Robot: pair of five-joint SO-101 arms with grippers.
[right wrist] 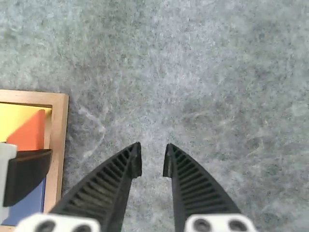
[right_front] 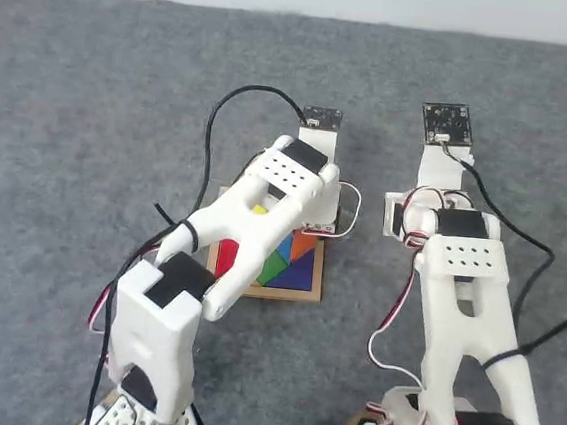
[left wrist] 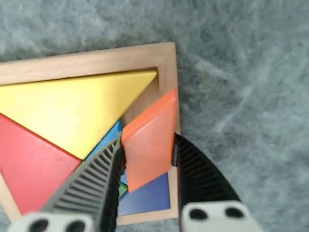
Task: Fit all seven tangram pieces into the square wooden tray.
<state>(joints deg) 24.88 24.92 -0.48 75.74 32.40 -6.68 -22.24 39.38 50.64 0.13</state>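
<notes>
The square wooden tray (left wrist: 168, 72) lies on grey carpet and holds a yellow triangle (left wrist: 77, 106), a red piece (left wrist: 34, 166), a dark blue piece (left wrist: 147, 195) and a light blue piece (left wrist: 110, 137). My left gripper (left wrist: 147, 142) is shut on an orange piece (left wrist: 149, 125), held tilted above the gap at the tray's corner. From above, the left arm (right_front: 264, 211) covers most of the tray (right_front: 286, 293). My right gripper (right wrist: 152, 162) hovers over bare carpet beside the tray (right wrist: 59, 145), narrowly open with nothing between its fingers.
The right arm (right_front: 463, 280) stretches up the right side of the table, apart from the tray. Black cables (right_front: 234, 102) loop over the left arm. Grey carpet (right_front: 90, 134) runs wide to the left and behind the tray.
</notes>
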